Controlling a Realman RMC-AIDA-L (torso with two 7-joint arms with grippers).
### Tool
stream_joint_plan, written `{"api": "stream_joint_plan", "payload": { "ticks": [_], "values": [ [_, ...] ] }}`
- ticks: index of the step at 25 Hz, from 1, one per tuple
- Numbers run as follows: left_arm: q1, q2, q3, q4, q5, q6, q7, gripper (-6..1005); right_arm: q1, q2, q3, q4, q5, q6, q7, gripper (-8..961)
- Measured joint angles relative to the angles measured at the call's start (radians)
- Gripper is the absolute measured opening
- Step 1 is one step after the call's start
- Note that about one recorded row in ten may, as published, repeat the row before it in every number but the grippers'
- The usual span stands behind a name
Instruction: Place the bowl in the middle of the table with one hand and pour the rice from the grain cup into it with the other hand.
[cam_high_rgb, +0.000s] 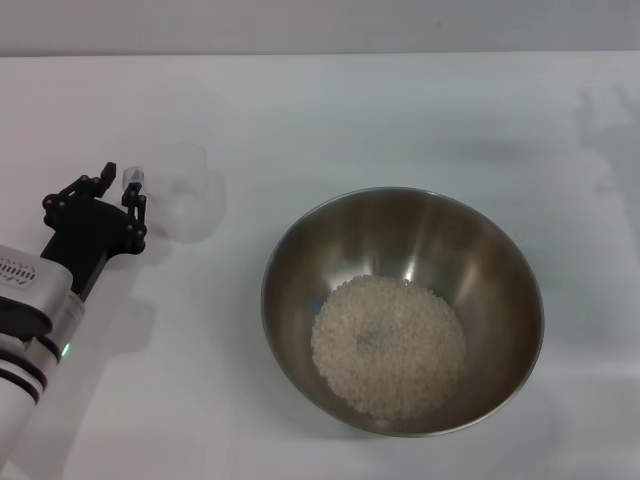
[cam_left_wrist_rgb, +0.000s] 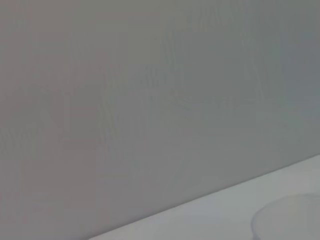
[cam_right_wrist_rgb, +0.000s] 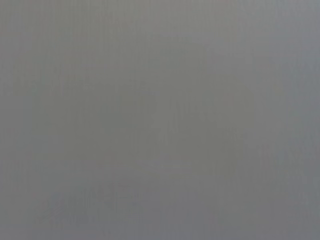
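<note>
- The rice (cam_high_rgb: 389, 346) lies as a loose pile in the bottom of the bowl (cam_high_rgb: 400, 235), and the bowl stands near the middle of the table (cam_high_rgb: 330, 110), so by the look of it the pouring is done and the step in hand is to leave the grain cup (cam_high_rgb: 185, 200) standing and clear the arm.
- The left gripper (cam_high_rgb: 121, 184) sits low over the table with its fingers spread apart and nothing between them; the cup is just beside the fingertips, on their bowl-ward side, so close that I cannot tell whether one tip touches its handle.
- To do this well, draw the left gripper straight back along its own arm line, away from the cup, keeping the fingers wide so no tip catches the handle and tips the light cup.
- Lift only once the fingertips are apart from the cup.
- The bowl is well apart from the left gripper, out past the cup and nearer the robot, so a straight retreat should not meet it.
- In the left wrist view only a pale rounded edge shows, probably the cup's rim.
- The right gripper is out of sight in every view.
</note>
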Motion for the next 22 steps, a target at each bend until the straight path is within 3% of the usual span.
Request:
{"api": "stream_joint_plan", "payload": {
  "ticks": [14,22],
  "values": [
    [0.034,0.001,0.023,0.005,0.010,0.024,-0.007,317,0.018,-0.003,0.005,0.008,0.004,0.012,-0.005,475],
    [0.093,0.004,0.030,0.023,0.011,0.119,-0.061,370,0.020,-0.003,0.005,0.009,0.006,0.020,-0.008,476]
  ]
}}
